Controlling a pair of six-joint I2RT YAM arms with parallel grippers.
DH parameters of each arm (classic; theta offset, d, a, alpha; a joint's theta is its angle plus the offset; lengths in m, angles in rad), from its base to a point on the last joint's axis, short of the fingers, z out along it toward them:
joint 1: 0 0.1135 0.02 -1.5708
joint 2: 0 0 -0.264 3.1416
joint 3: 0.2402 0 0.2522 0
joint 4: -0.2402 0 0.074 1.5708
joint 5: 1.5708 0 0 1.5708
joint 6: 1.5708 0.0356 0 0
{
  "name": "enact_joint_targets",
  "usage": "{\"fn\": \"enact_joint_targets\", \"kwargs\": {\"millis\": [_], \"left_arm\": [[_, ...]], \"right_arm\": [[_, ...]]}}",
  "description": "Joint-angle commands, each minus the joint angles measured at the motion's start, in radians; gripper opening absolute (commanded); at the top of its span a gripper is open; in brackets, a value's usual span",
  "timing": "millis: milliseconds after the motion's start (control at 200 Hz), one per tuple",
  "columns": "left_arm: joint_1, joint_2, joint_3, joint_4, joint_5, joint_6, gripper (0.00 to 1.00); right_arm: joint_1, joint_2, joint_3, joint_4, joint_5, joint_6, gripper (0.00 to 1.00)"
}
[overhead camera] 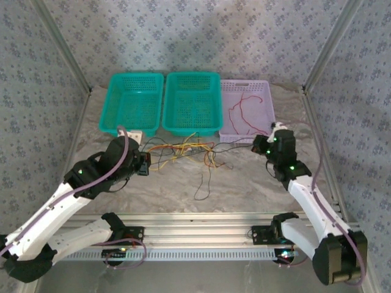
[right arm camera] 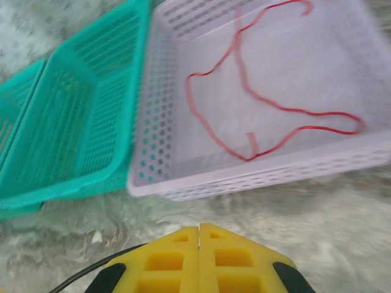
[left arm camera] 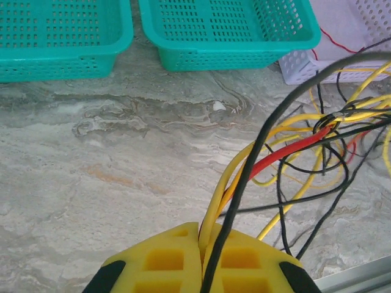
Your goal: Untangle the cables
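Left gripper [left arm camera: 200, 237]: pads pinched tight on yellow, black and red strands, likely anchoring that end. Cables [overhead camera: 183, 149]: tangled bundle, mid-table [overhead camera: 244, 189], just near of teal baskets [overhead camera: 189, 130]. Right gripper [right arm camera: 199, 231]: pads pressed together, a black cable held. Lilac basket [right arm camera: 256, 177], far right: one red cable [right arm camera: 275, 108] inside, seemingly sorted.

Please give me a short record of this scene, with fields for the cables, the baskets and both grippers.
cables: tangled yellow, black and red bundle on the table, in front of the baskets
red cable: lies apart, inside the lilac basket
teal baskets: two, side by side, left of the lilac basket
left gripper: shut on yellow, black and red strands
right gripper: shut, facing the lilac basket; a black strand held in it
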Motion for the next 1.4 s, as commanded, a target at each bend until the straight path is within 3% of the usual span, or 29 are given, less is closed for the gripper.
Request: {"fn": "enact_joint_targets", "kwargs": {"millis": [0,95,230,320,425,620,884,1124,1394], "left_arm": [[0.027,-0.032,0.03,-0.1,-0.068,0.03,0.0],[0.041,-0.017,0.045,-0.144,-0.107,0.04,0.0],[0.059,-0.03,0.051,-0.148,-0.122,0.057,0.0],[0.078,-0.034,0.037,-0.112,-0.085,0.062,0.0],[0.08,-0.003,0.021,-0.065,-0.026,0.051,0.0],[0.078,-0.004,-0.001,0.007,0.025,0.033,0.0],[0.078,-0.037,-0.009,-0.028,0.006,0.047,0.0],[0.079,-0.075,-0.053,-0.009,0.03,0.021,0.0],[0.079,-0.066,-0.066,0.039,0.066,0.011,0.0]], "right_arm": [[-0.085,-0.073,0.004,-0.145,0.114,0.063,0.0],[-0.158,-0.135,-0.011,-0.191,0.136,0.121,0.0],[-0.319,-0.169,-0.005,-0.241,0.063,0.164,0.0],[-0.388,-0.152,-0.002,-0.163,-0.047,0.167,0.0],[-0.313,-0.08,0.046,-0.167,-0.116,0.136,0.0],[-0.162,-0.118,0.099,-0.163,-0.071,0.095,0.0],[0.109,0.034,0.401,-0.224,0.012,-0.013,0.0],[0.233,0.37,0.726,-0.22,0.029,-0.073,0.0],[0.281,0.851,1.171,-0.275,0.061,-0.128,0.0]]}}
